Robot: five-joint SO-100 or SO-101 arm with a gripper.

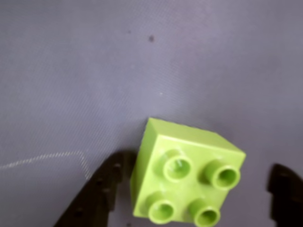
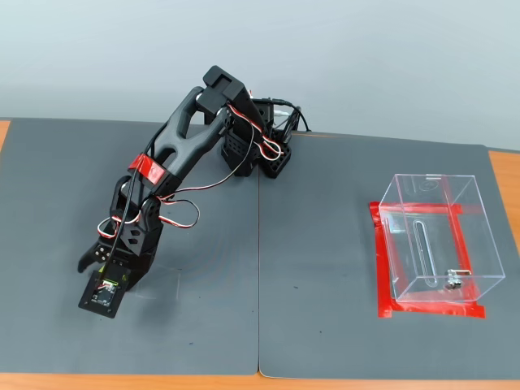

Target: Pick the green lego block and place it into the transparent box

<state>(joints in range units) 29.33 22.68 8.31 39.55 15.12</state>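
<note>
Grey mat, green lego block between open fingers, neither touching.

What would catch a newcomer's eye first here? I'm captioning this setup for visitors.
In the wrist view, the green lego block sits between the open end effector fingers on the grey mat. In the fixed view, the transparent box with red tape stands far right, the black arm bending down at left.

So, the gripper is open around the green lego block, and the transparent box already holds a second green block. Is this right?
Not entirely. The gripper is indeed open with the green lego block between its fingers, as the wrist view shows. But the transparent box holds no block: in the fixed view only its small metal fitting shows inside.
</note>
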